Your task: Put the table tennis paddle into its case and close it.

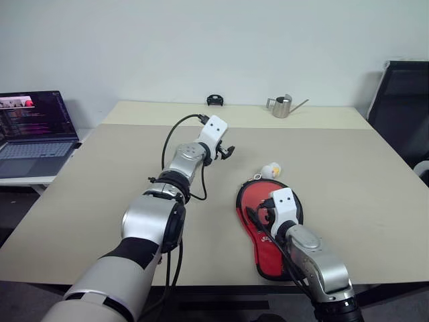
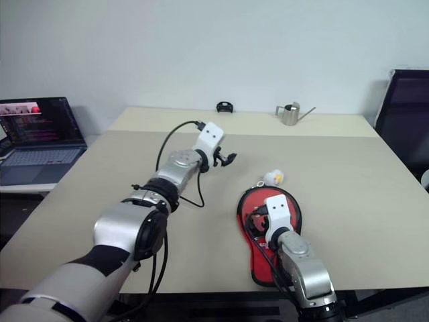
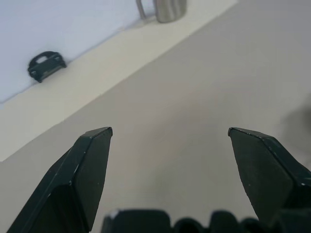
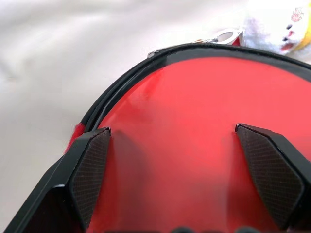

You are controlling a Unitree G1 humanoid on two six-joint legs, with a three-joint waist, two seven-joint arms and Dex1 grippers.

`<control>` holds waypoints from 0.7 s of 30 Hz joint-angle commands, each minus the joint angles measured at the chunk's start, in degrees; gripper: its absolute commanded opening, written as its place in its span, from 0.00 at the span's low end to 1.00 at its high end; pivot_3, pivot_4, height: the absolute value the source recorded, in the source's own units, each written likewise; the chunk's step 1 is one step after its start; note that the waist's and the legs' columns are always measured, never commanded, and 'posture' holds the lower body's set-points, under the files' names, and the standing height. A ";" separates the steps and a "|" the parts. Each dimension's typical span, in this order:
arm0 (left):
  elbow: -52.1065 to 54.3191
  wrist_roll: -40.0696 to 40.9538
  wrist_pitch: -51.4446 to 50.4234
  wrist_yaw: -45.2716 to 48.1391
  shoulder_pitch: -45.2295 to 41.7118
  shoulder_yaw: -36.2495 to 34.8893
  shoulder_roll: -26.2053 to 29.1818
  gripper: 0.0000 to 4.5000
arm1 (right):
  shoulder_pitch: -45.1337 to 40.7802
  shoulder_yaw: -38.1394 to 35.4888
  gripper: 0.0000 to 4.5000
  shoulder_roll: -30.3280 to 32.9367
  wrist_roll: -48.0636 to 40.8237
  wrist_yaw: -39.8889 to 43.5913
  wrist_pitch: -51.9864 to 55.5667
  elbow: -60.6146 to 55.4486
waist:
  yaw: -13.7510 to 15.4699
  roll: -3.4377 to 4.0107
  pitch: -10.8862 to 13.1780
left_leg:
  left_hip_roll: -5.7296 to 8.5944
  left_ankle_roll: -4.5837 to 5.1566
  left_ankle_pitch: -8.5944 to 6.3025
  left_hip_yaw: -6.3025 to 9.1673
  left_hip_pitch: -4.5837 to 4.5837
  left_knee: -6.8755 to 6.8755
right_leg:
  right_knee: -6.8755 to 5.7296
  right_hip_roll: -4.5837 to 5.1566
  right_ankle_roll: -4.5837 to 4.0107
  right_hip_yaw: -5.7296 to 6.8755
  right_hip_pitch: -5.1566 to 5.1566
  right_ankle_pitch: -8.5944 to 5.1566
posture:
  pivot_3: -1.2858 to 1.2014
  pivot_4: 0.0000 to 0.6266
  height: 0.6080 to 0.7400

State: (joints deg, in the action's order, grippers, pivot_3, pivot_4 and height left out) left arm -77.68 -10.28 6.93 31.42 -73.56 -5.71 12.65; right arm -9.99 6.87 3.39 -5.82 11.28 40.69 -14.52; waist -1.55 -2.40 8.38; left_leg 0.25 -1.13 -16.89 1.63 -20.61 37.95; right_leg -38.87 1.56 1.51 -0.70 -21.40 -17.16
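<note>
The right pincer hangs low over the red round face showing in the case, its two black fingers spread wide apart with nothing between them. In the right wrist view the smooth red surface lies under both fingertips, edged by the black rim of the case and its zip; whether this red face is the table tennis paddle lying in the opened case or the case's own skin cannot be told for sure, though the black border around it reads as lining. The case lies flat on the table near its front edge, on the robot's right, the narrow handle end toward the robot and largely hidden beneath the right arm. Just beyond the round end, touching or nearly so, sits the white-yellow fluffy charm on a small metal ring.

The left pincer is raised above the middle of the table, well apart from the case, released and empty, its fingers wide with bare tabletop between them. It points toward the far side of the table.

At the far edge, by the wall, stand a small metal watering can and a small black object. An open laptop sits on a lower surface off the table's left side, and a black chair stands at the right.
</note>
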 commanded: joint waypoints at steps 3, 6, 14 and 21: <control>8.88 11.25 -0.97 19.13 8.24 -5.20 3.76 0.93 | 6.04 -2.40 1.00 2.64 -8.60 6.75 7.27 -7.14 | 0.00 0.09 0.05 | -0.02 0.00 0.00 0.03 -0.19 -0.03 | 0.02 0.00 -0.08 0.02 -0.19 -0.04 | 0.52 0.24 1.00; 18.96 14.85 -4.49 27.39 15.52 -3.84 4.08 0.93 | 9.68 -2.52 1.00 3.73 -12.80 8.57 9.22 -14.61 | 0.13 0.10 0.08 | -0.02 0.00 0.00 0.08 -0.57 -0.01 | 0.06 0.02 -0.12 0.05 -0.49 -0.07 | 0.52 0.24 1.00; 45.76 20.79 -17.40 33.23 28.38 1.30 4.49 0.93 | 9.02 -11.41 1.00 7.44 -21.91 8.77 14.11 -25.22 | 0.02 0.43 0.30 | -0.01 0.01 0.00 0.10 -1.30 0.12 | -0.08 0.07 -0.14 -0.03 -1.21 -0.05 | 0.52 0.24 1.00; 50.83 20.04 -15.88 38.15 29.01 9.70 3.20 0.93 | 7.09 -23.35 1.00 13.59 -34.53 10.26 19.94 -28.90 | 0.05 0.61 0.42 | 0.02 0.04 0.00 0.08 -1.27 0.13 | -0.08 0.05 -0.14 -0.01 -1.15 -0.05 | 0.52 0.24 1.00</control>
State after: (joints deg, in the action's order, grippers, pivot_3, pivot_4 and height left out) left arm -28.41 9.90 -11.06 68.96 -43.13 2.57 16.45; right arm -1.85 -13.30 15.87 -37.03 21.21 59.83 -41.30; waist -1.49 -1.79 8.79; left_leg 0.28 -1.09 -16.88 1.71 -21.86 38.08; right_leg -38.94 1.61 1.37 -0.71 -22.52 -17.21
